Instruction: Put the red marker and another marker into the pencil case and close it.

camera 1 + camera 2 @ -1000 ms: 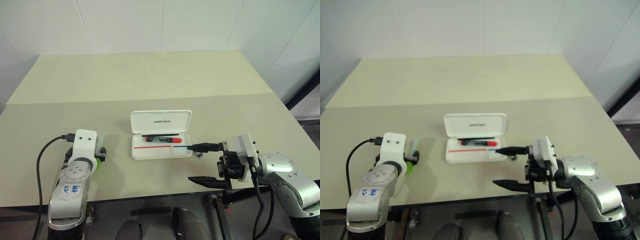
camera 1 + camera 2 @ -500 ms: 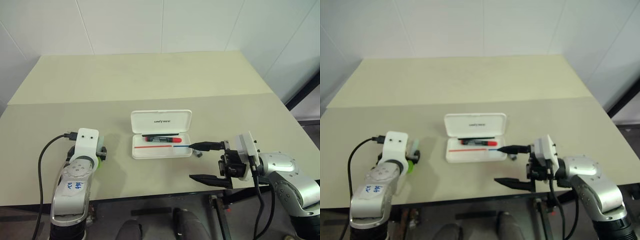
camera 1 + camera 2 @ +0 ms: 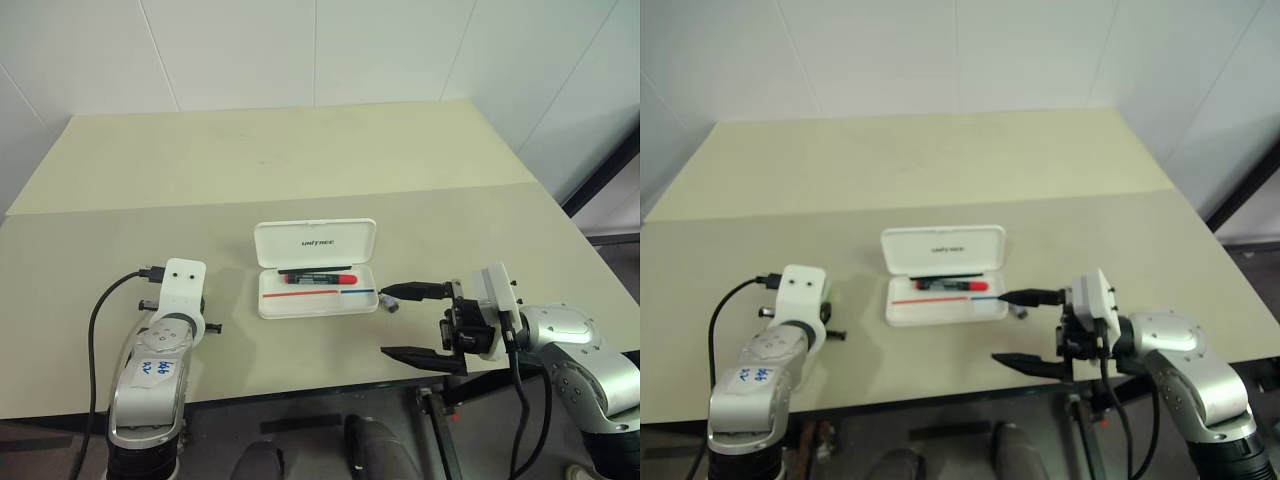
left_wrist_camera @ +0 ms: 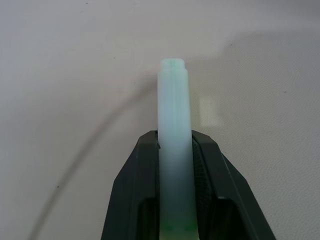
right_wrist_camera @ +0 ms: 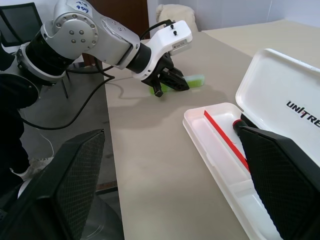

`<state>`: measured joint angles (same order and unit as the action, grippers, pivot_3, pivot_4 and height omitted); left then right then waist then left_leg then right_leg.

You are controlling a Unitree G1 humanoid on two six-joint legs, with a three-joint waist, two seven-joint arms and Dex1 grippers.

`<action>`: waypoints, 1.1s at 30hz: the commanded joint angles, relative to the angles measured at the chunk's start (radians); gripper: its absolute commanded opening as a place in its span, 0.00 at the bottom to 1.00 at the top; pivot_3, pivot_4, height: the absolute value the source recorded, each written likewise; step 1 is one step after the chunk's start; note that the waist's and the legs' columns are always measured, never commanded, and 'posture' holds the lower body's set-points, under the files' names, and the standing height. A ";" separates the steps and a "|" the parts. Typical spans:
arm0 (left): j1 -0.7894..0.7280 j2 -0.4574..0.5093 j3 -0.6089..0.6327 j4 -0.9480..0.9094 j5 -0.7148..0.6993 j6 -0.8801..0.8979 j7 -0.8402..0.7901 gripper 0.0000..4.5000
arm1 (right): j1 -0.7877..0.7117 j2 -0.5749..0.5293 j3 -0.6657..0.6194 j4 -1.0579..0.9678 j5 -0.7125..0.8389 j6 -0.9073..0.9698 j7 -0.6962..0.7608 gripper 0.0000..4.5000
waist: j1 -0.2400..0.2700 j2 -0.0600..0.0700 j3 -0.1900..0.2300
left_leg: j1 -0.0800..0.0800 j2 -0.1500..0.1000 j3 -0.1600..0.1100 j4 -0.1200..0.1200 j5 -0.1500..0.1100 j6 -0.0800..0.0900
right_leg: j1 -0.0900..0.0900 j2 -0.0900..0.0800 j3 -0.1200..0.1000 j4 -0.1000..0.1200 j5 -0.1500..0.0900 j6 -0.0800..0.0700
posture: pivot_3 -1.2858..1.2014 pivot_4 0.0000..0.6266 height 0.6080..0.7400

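Where two pale beige panels meet in a seam across its middle, the counter (image 3: pixel 300 150) sits against white tiled walls, with dark floor showing below its near edge. At its centre lies the pencil case (image 3: pixel 317 268), lid swung open and tilted up behind the tray, the red marker (image 3: pixel 320 278) resting inside beside the printed red and blue lines. A small grey block (image 3: pixel 390 305) sits just right of the case. Near the counter's left edge, the left gripper (image 4: pixel 175 150) has its fingers (image 4: pixel 137 170) clamped on the green highlighter (image 4: pixel 174 125), which juts out past their tips; a second ago those fingers stood wide around it, and they have since drawn in against its sides. The right gripper (image 3: pixel 415 322) hovers at the near right of the case with its fingers (image 3: pixel 412 291) spread wide and holding nothing, unchanged over the same second. Case and red marker have not shifted.
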<state>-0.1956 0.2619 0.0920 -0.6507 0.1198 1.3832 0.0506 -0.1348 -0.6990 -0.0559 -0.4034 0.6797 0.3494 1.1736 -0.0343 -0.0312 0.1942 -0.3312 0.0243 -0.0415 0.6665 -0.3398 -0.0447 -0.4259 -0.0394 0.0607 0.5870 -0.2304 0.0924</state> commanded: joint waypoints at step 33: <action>-0.317 0.267 0.183 0.333 -0.337 -0.792 -0.477 0.10 | 0.013 0.065 -0.132 -0.060 0.152 -0.035 -0.058 1.00 | 0.015 -0.003 0.002 | -0.008 0.003 -0.003 -0.002 -0.007 -0.006 | -0.015 0.005 -0.001 -0.002 0.008 0.012 | 0.52 0.24 1.00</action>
<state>-0.4791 0.5093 0.2586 -0.3025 -0.1861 0.6282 -0.3981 -0.1269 -0.6387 -0.1603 -0.4236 0.8018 0.3256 1.1217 -0.0194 -0.0343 0.1962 -0.3390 0.0269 -0.0444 0.6640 -0.3468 -0.0512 -0.4411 -0.0348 0.0601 0.5858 -0.2224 0.1043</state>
